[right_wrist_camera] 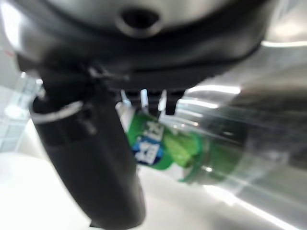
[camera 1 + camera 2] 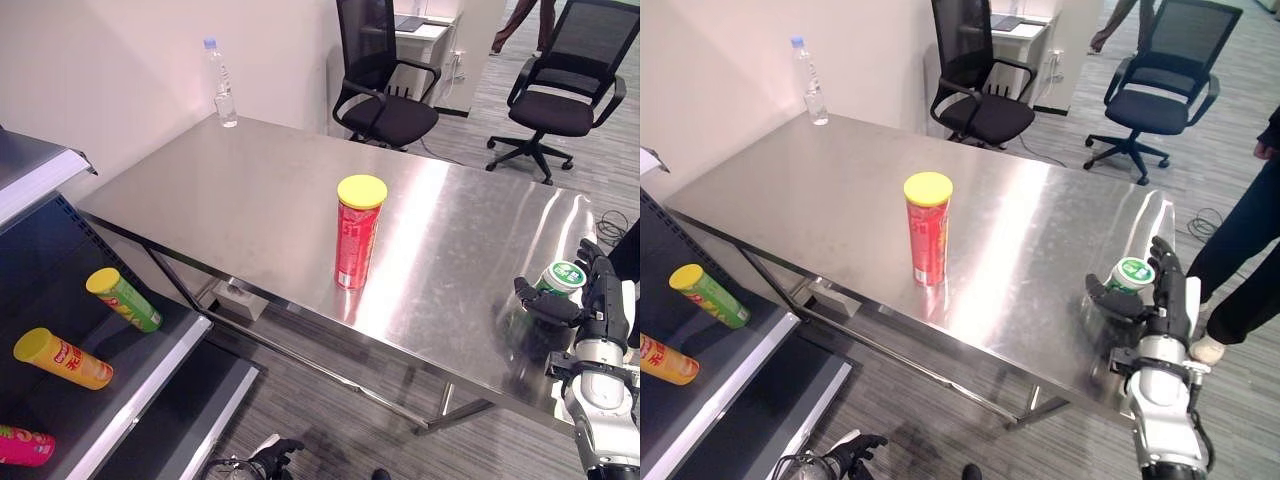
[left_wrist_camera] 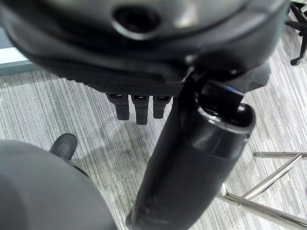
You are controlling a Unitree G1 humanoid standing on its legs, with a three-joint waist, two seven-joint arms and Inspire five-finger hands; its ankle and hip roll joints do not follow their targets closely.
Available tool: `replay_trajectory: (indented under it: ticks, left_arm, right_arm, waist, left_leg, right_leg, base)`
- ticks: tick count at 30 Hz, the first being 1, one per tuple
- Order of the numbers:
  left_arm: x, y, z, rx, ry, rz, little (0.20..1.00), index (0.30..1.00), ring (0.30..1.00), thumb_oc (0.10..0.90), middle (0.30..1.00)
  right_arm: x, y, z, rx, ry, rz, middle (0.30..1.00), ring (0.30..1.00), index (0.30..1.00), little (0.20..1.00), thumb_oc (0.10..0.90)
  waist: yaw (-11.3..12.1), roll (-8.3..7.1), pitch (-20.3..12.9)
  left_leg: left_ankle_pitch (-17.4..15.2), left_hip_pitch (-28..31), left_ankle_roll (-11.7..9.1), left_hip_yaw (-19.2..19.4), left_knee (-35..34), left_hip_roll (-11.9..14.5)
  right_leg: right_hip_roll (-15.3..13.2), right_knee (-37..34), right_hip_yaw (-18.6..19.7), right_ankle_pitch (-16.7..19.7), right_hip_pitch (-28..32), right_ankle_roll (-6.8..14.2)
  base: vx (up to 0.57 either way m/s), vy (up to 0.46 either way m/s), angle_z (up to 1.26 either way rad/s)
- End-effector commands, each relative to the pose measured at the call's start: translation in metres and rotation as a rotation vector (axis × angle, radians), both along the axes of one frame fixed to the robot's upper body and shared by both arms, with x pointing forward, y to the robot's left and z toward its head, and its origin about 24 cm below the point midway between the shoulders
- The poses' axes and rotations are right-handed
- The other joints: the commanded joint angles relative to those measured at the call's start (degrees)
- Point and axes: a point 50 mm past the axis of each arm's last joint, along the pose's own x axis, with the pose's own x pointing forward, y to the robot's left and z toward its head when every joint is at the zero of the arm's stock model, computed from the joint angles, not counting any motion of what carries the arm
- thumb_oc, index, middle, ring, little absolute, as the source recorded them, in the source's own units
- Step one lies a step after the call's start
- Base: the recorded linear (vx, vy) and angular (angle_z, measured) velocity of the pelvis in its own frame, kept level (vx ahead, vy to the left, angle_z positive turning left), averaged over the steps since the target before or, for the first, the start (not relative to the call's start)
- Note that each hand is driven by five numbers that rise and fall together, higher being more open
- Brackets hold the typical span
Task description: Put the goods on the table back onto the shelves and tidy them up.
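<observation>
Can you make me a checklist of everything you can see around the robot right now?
Surface: shiny steel table, mostly bare.
Job's things: red can with yellow lid standing upright mid-table; green can at the table's right edge, by the right robot hand. On the shelf: green can, orange can and pink can standing upright.
Clutter: water bottle at the far corner.
Robot hands: right open around the green can; left robot hand low by the floor, fingers straight.
Cables: nothing seen on the table.
Surroundings: two office chairs, people standing nearby.
</observation>
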Motion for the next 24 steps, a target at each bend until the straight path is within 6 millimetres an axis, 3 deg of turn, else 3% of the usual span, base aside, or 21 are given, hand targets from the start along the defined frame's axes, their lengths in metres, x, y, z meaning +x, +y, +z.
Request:
replay_trajectory:
  ticks: [1,6,7,8,9,10,24]
  left_arm:
    - [-0.015,-0.005,-0.007,0.024,0.069,-0.101,0.900,0.900,0.900,0.800,0.900]
    - [-0.016,-0.004,-0.007,0.028,0.072,-0.100,0.900,0.900,0.900,0.800,0.900]
    - [-0.017,-0.003,-0.007,0.032,0.074,-0.101,0.900,0.900,0.900,0.800,0.900]
    - [-0.017,-0.003,-0.008,0.034,0.076,-0.101,0.900,0.900,0.900,0.800,0.900]
    - [-0.017,-0.003,-0.007,0.035,0.075,-0.099,0.900,0.900,0.900,0.800,0.900]
    - [-0.017,-0.003,-0.007,0.035,0.075,-0.098,0.900,0.900,0.900,0.800,0.900]
    - [-0.017,0.000,-0.007,0.052,0.063,-0.094,0.900,0.900,0.900,0.800,0.900]
  right_arm:
    - [0.018,-0.017,0.072,-0.173,-0.247,-0.020,0.900,0.900,0.900,0.900,0.800]
    - [0.021,-0.020,0.070,-0.185,-0.217,-0.031,0.900,0.900,0.900,0.900,0.800]
    - [0.021,-0.025,0.064,-0.193,-0.168,-0.059,0.505,0.505,0.505,0.505,0.536]
    - [0.022,-0.026,0.062,-0.197,-0.153,-0.063,0.505,0.505,0.505,0.505,0.536]
    - [0.022,-0.029,0.060,-0.199,-0.132,-0.073,0.333,0.333,0.333,0.333,0.422]
    - [0.022,-0.029,0.060,-0.199,-0.133,-0.073,0.300,0.300,0.300,0.300,0.400]
    - [0.016,-0.035,0.041,-0.244,-0.021,-0.129,0.300,0.300,0.300,0.300,0.400]
  waist:
    - [2.09,-0.68,-4.14]
    - [2.38,-0.68,-4.09]
    - [2.53,-0.74,-4.05]
    - [2.59,-0.73,-4.04]
    - [2.61,-0.69,-3.98]
    - [2.59,-0.69,-3.97]
    - [2.50,-0.18,-3.40]
  left_leg:
    - [9.80,-0.12,-4.00,-1.89,0.13,5.15]
    - [9.90,-0.19,-4.07,-2.23,0.13,5.18]
    - [10.01,-0.35,-4.14,-2.45,0.13,5.27]
    - [10.09,-0.37,-4.16,-2.46,0.13,5.28]
    - [10.17,-0.41,-4.15,-2.53,0.13,5.27]
    - [10.17,-0.41,-4.15,-2.54,0.13,5.27]
    - [10.02,-0.58,-4.07,-2.68,0.13,5.32]
  right_leg:
    - [1.58,3.71,0.73,-5.48,0.14,0.57]
    - [1.62,3.68,0.51,-5.52,0.33,0.46]
    - [1.60,3.60,0.29,-5.52,0.49,0.43]
    - [1.59,3.61,0.24,-5.52,0.53,0.43]
    - [1.56,3.61,0.20,-5.52,0.58,0.43]
    - [1.56,3.61,0.20,-5.52,0.58,0.43]
    - [1.50,3.81,-0.01,-5.72,0.53,0.40]
  base:
    - [0.00,0.000,0.00]
    - [0.00,-0.006,0.03]
    - [0.00,-0.014,0.08]
    - [0.00,-0.008,0.07]
    - [0.00,0.001,0.04]
    - [0.00,0.001,0.03]
    - [0.00,0.000,0.00]
